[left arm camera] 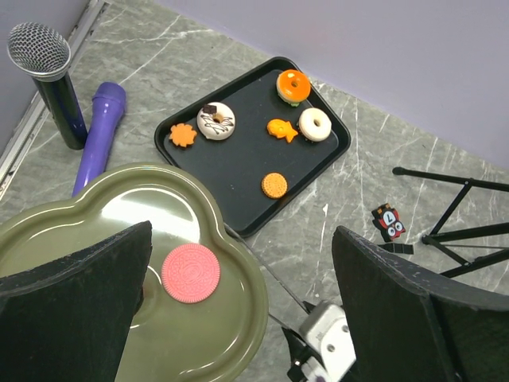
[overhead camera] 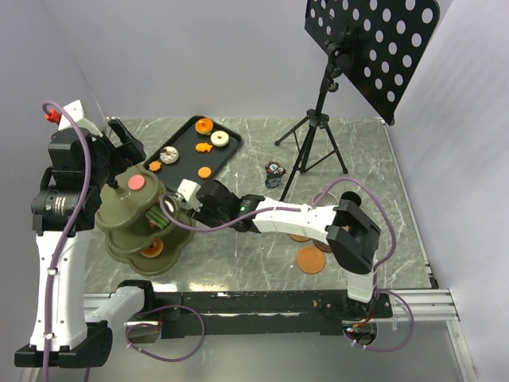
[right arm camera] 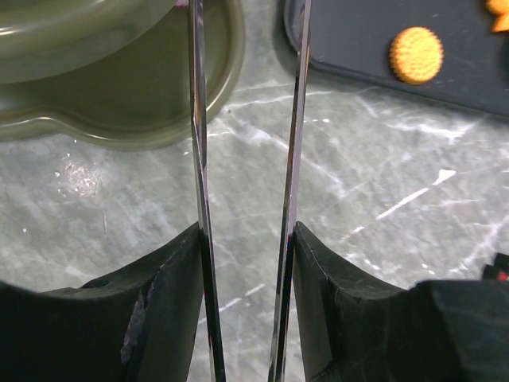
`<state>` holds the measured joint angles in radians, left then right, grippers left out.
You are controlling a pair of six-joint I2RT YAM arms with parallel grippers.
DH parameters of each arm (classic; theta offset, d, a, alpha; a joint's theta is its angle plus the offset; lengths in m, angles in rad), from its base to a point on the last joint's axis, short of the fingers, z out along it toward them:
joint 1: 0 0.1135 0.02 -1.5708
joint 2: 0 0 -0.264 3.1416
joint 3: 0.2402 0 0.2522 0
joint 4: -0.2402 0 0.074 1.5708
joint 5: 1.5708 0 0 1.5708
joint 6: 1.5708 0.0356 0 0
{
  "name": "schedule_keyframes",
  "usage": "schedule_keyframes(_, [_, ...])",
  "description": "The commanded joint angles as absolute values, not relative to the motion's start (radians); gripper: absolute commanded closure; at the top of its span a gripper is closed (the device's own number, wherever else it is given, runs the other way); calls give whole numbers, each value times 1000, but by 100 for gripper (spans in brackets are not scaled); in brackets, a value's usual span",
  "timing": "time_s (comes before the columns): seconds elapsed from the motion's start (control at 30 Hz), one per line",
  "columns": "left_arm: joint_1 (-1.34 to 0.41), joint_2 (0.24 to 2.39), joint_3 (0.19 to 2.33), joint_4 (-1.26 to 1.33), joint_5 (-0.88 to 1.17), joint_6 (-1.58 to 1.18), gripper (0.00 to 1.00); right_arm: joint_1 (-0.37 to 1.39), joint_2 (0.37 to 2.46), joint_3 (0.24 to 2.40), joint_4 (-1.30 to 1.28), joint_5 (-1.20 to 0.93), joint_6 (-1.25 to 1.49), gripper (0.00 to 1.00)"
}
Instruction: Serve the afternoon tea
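A pink cookie [left arm camera: 191, 273] lies on the top tier of the olive tiered stand [overhead camera: 119, 219], and an orange piece [overhead camera: 152, 248] sits on its bottom tier. My left gripper [left arm camera: 242, 239] hangs open above that top tier, nothing between its fingers. The black tray [left arm camera: 238, 163] holds an orange donut [left arm camera: 293, 84], a white donut [left arm camera: 315, 124], a chocolate-topped donut [left arm camera: 215, 121] and an orange cookie [right arm camera: 415, 54]. My right gripper [right arm camera: 246, 231] is partly open around the thin metal tongs [right arm camera: 199, 159], whose arms stand apart and point at the stand's rim [right arm camera: 119, 131]. Brown-orange saucers [overhead camera: 310, 259] lie near the right arm's base.
A music stand's tripod [overhead camera: 314, 151] rises at the back right, with a small toy [overhead camera: 275, 169] beside its foot. A black microphone [left arm camera: 52, 79] and a purple one [left arm camera: 99, 135] lie left of the tray. The right arm [overhead camera: 278, 215] stretches across the table's middle.
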<state>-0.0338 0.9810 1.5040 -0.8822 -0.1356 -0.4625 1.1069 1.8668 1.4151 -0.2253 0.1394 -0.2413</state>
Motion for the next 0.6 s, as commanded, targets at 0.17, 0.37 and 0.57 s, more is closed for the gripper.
schedule_keyframes(0.17, [-28,963,1549,-861,-170,-483,0,1075,1775,1388,-251,247,-261,48])
schedule_keyframes(0.37, [-26,962,1549,-848,-189,-477,0,1005,1747,1365,-295,301,-230,48])
schedule_keyframes(0.57, [-12,973,1529,-792,-153,-465,0,940,1775,1407,-269,305,-235,48])
